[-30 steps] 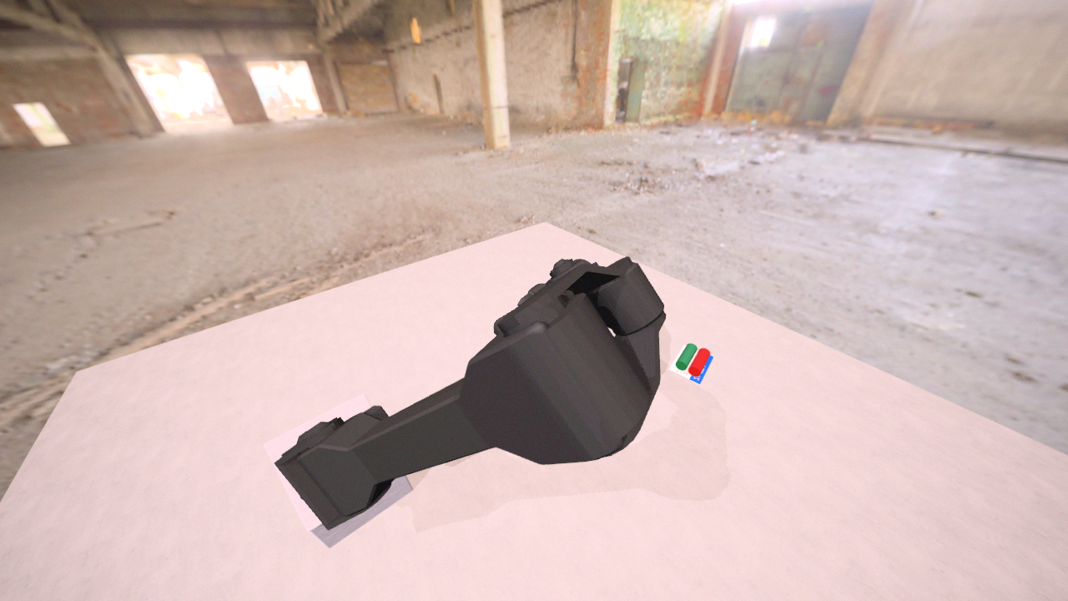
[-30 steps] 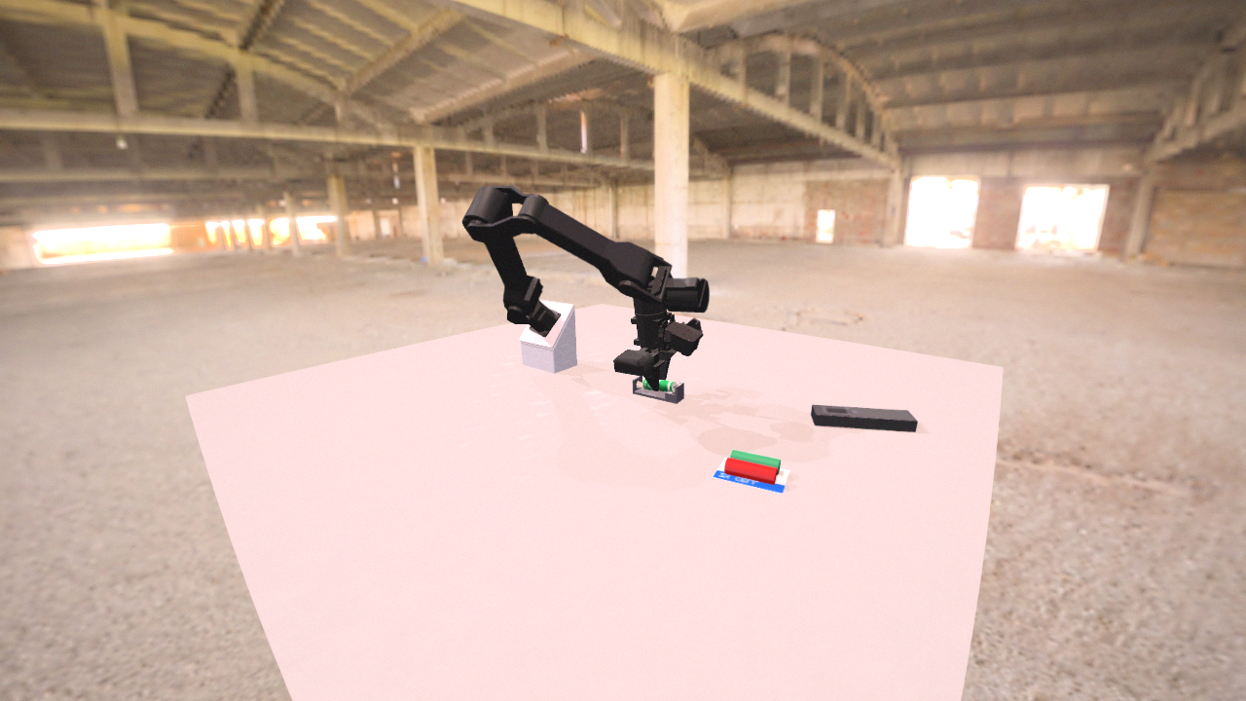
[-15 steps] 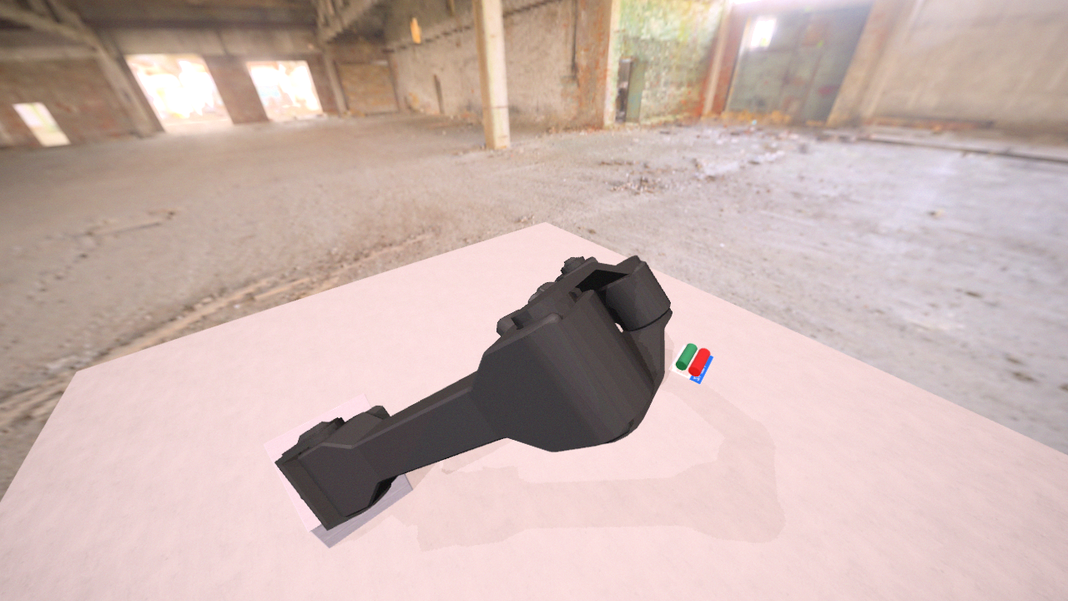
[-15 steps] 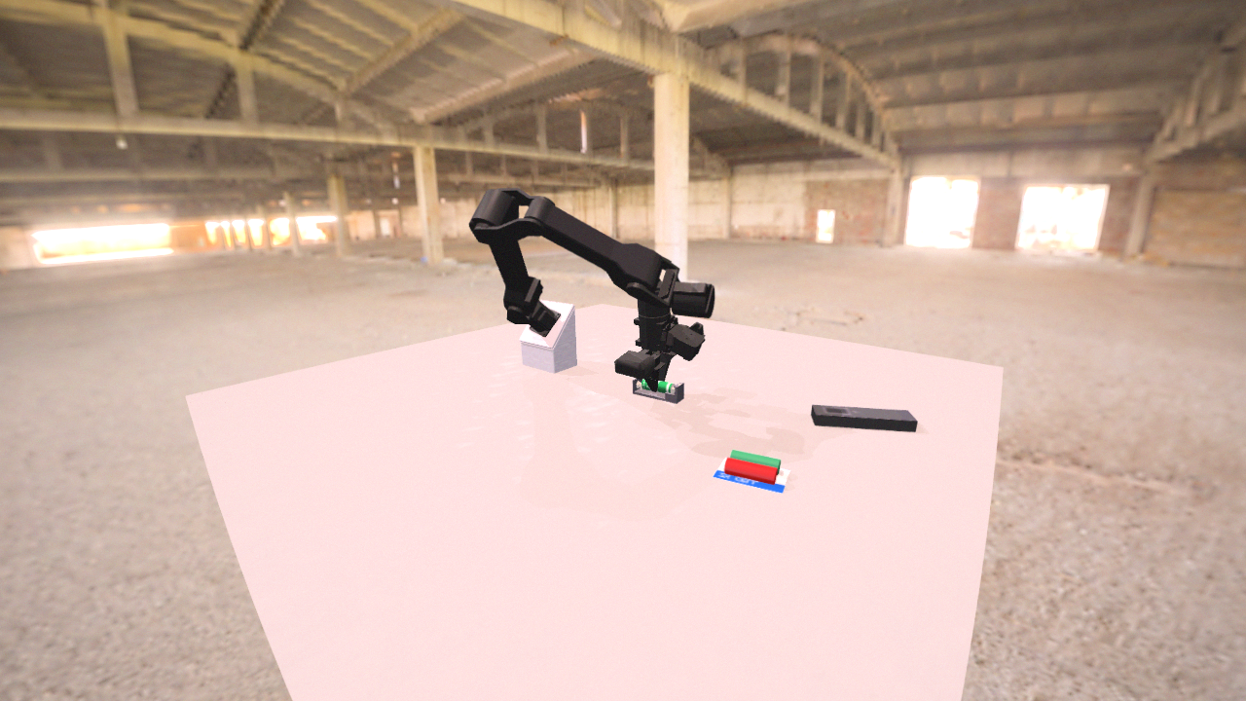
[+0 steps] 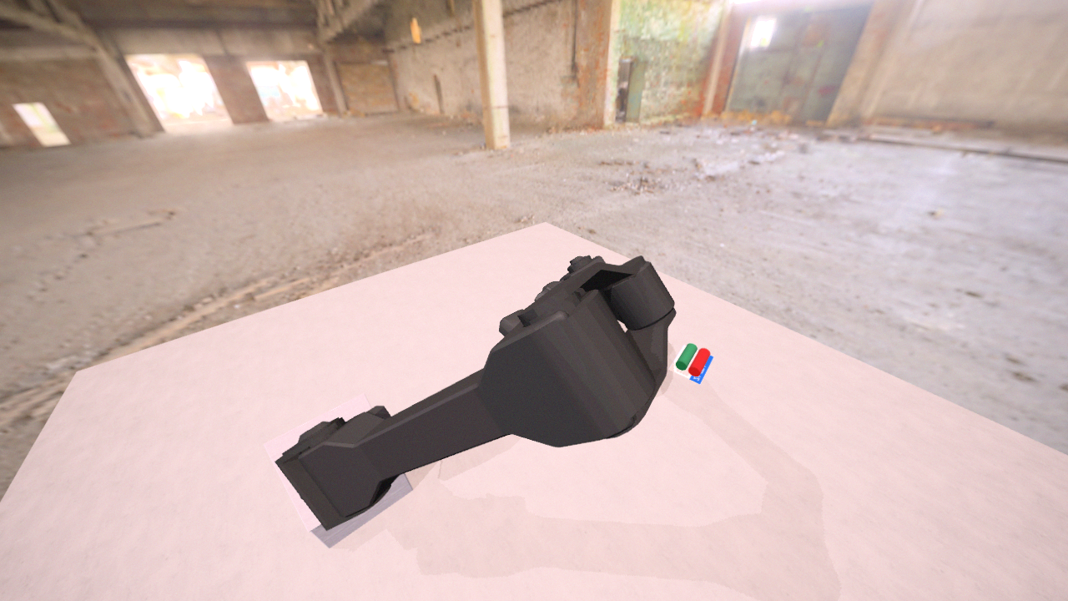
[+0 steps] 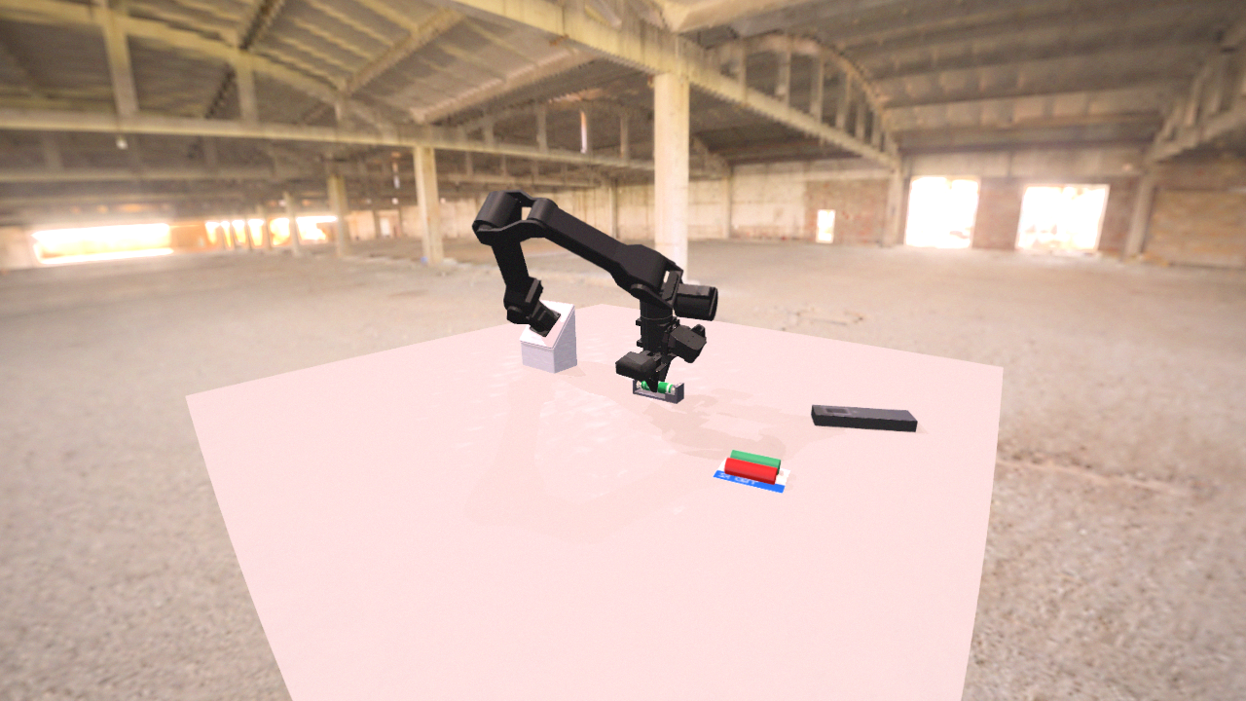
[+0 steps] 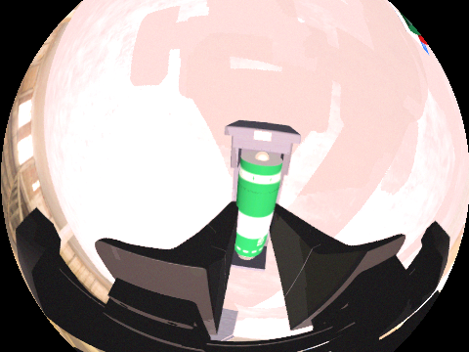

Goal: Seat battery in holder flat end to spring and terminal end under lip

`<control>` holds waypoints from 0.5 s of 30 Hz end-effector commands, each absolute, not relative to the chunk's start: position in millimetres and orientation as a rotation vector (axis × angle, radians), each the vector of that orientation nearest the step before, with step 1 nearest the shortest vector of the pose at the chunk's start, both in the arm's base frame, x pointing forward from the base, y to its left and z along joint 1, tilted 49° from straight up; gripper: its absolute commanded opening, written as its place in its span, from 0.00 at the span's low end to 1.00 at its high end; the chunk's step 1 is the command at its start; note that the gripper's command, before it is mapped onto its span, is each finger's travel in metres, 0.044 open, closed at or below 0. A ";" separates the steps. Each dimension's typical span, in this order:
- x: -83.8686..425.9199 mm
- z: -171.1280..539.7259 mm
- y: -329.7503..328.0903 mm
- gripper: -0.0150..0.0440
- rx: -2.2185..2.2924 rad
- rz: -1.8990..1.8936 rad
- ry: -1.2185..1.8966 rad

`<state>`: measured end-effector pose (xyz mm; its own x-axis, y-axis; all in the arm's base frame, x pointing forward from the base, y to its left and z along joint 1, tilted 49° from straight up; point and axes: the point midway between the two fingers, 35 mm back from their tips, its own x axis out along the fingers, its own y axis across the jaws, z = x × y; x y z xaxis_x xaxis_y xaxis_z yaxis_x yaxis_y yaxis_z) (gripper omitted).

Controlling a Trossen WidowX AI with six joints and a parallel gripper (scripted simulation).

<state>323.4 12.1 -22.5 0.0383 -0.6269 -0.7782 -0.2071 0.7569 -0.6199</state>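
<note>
Pincer point(image 7: 250, 254) clamped on one green-and-white battery point(image 7: 256, 205), which lies inside one grey holder point(image 7: 262, 135), terminal end toward its far wall. Exterior view: one black remote point(image 6: 863, 417) on the table point(image 6: 523, 540). Top view: two cylinders, one green point(image 5: 685, 356), one red point(image 5: 699, 361).

End effector point(image 6: 651, 384) closed on green battery point(image 6: 659, 386) over holder point(image 6: 659, 393) | red and green cylinders point(image 6: 752, 466) nearer | black bar point(image 6: 863, 418) right | pink counter point(image 6: 435, 523)
</note>
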 end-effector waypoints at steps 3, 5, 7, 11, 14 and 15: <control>319.8 -25.2 8.7 0.37 -0.703 -0.373 1.554; 319.7 -25.3 8.7 0.37 -0.703 -0.373 1.554; 319.7 -25.3 8.7 0.37 -0.703 -0.373 1.554; 319.3 -25.2 8.8 0.37 -0.704 -0.372 1.553; 318.3 -24.8 9.0 0.37 -0.704 -0.372 1.551; 317.9 -24.8 8.9 0.37 -0.704 -0.371 1.550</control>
